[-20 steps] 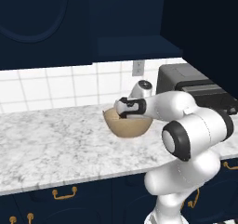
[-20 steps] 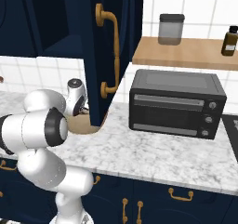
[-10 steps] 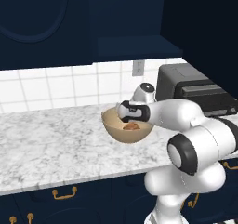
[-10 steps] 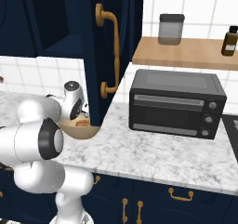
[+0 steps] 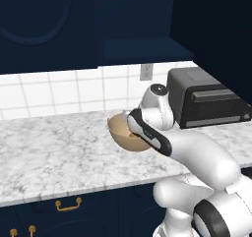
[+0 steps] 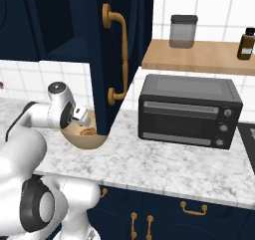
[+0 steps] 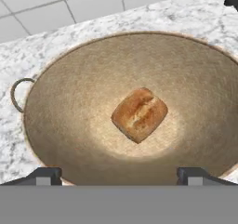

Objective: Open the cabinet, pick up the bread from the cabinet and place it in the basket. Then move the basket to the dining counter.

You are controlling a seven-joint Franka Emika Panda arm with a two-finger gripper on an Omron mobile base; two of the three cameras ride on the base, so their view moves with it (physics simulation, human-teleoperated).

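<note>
My pincer (image 7: 119, 175) hangs spread wide and empty over the basket (image 7: 79, 121). The bread (image 7: 139, 114) lies in the bowl's bottom, near the middle. The thin loop (image 7: 17, 94) sits at nine o'clock on the rim; I judge the rim the next grasp target.
</note>
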